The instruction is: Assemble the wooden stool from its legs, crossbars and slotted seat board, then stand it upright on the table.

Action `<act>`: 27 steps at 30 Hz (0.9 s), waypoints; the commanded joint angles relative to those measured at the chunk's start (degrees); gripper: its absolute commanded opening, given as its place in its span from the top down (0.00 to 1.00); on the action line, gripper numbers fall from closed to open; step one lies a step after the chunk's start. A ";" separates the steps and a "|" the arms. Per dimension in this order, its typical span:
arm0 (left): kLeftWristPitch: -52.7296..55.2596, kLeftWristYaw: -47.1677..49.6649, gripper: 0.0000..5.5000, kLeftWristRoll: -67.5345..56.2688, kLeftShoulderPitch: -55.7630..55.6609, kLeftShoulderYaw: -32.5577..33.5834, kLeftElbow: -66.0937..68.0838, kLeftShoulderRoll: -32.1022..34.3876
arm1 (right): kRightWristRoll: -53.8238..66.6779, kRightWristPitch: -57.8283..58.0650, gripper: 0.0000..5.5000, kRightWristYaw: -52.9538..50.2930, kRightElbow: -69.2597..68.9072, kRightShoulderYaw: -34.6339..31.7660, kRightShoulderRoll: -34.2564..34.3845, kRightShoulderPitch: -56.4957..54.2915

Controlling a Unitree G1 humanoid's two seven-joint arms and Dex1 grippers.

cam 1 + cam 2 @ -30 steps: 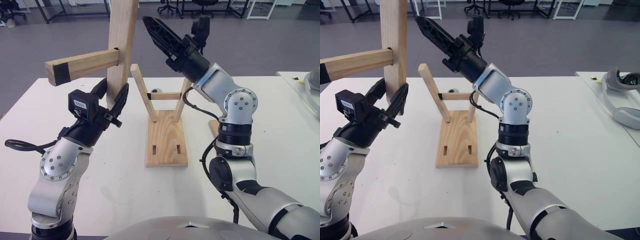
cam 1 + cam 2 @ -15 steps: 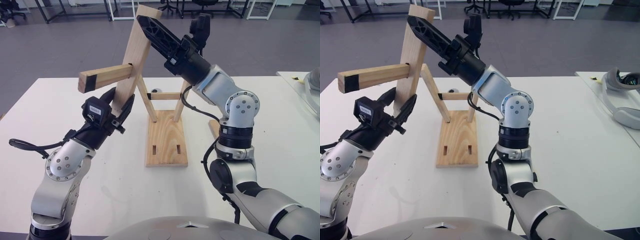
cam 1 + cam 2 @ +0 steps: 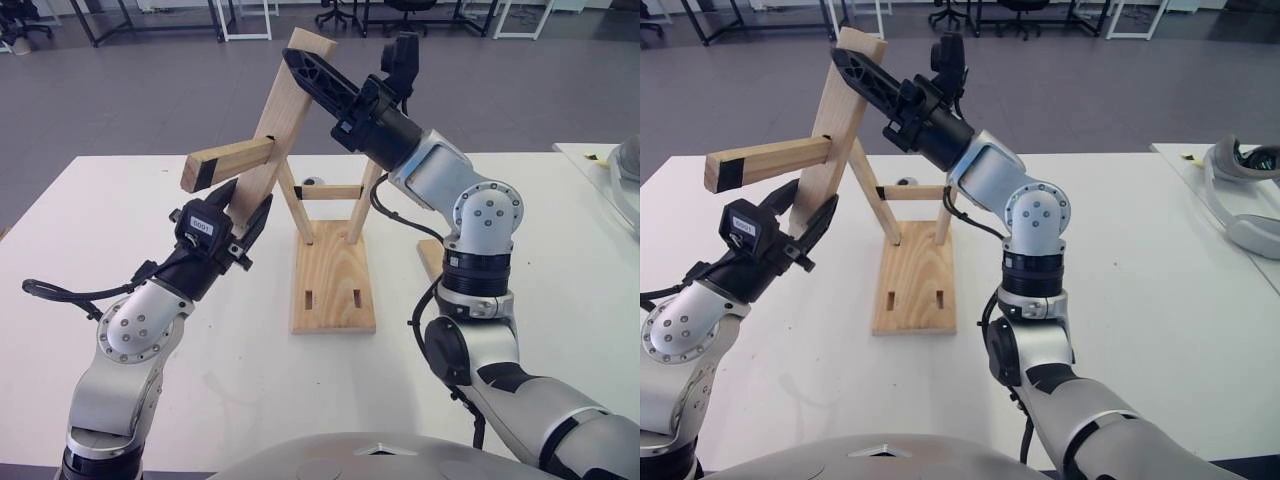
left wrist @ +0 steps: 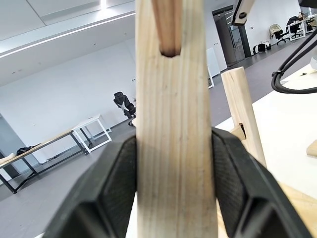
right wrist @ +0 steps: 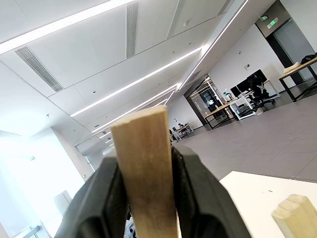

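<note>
Passing of the held leg (image 3: 268, 150) from the left gripper to the right, probably the step in hand, with two near slots (image 3: 310, 297) empty. To do it well: make the right grip firm before the left lets go, then bring the leg upright, line its lower end over one empty slot, then press straight down without knocking the leg pair (image 3: 330, 190) already standing in the far slots. Mind also the crossbar (image 3: 230, 160) sticking out to the left, black tape on its free end.

Left gripper (image 3: 247, 200) clamped on the lower part of the leg, fingers pressed on two opposite faces; right gripper (image 3: 300, 62) clamped on the top end. Leg tilted, top leaning right, held above the table (image 3: 560, 260), left of the board and apart from it — lower end hidden behind the left gripper.
</note>
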 commanded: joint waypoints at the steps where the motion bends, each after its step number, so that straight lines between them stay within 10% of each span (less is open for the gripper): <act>1: -0.38 -0.79 0.63 2.21 0.12 -0.95 0.92 0.79 | -0.96 -1.60 0.80 -1.89 -2.96 -0.11 0.03 2.32; 17: -20.38 2.53 0.12 4.56 22.33 5.55 15.39 -9.55 | 13.26 3.44 0.81 -32.03 -23.10 -9.15 -14.05 30.18; 27: -22.24 7.47 0.12 5.11 24.08 9.00 18.25 -15.61 | 15.18 4.74 0.81 -32.40 -23.37 -7.89 -25.68 33.49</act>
